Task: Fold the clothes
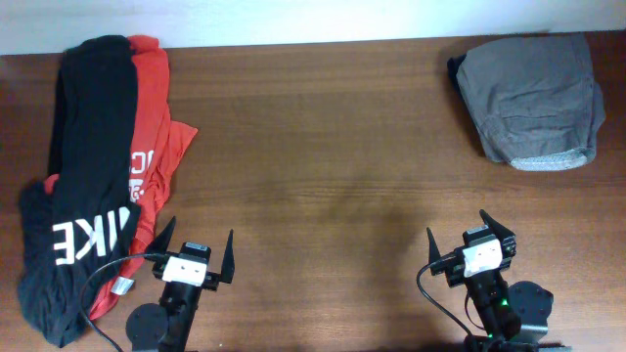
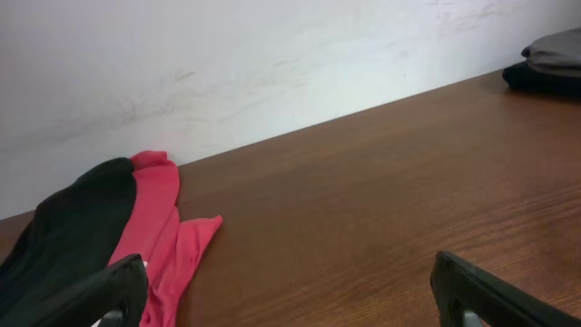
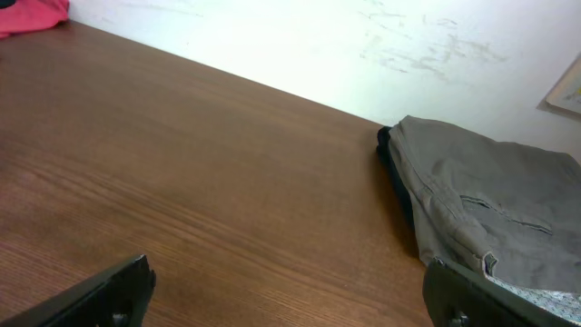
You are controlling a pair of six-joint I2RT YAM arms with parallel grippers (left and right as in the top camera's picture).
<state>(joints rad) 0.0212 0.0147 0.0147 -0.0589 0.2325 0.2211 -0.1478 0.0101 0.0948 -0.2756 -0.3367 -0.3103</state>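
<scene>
Start with the left gripper [image 1: 199, 244], wide open and empty, just beside the black shirt [image 1: 83, 147] lying partly over the red shirt [image 1: 152, 108] at the table's [image 1: 323, 176] left end. Pinch one hem, drag to the bare middle, spread flat. Bring in the right gripper [image 1: 468, 235], likewise open and empty, for the opposite hem.

I think it is a robot lab or test room, not a home. The left arm [image 1: 179, 295] and right arm [image 1: 489, 288] stand on black bases at the lower edge, cables showing, on a plain wooden table [image 1: 323, 147]. Along the top runs a scuffed white wall [image 2: 272, 54].
</scene>
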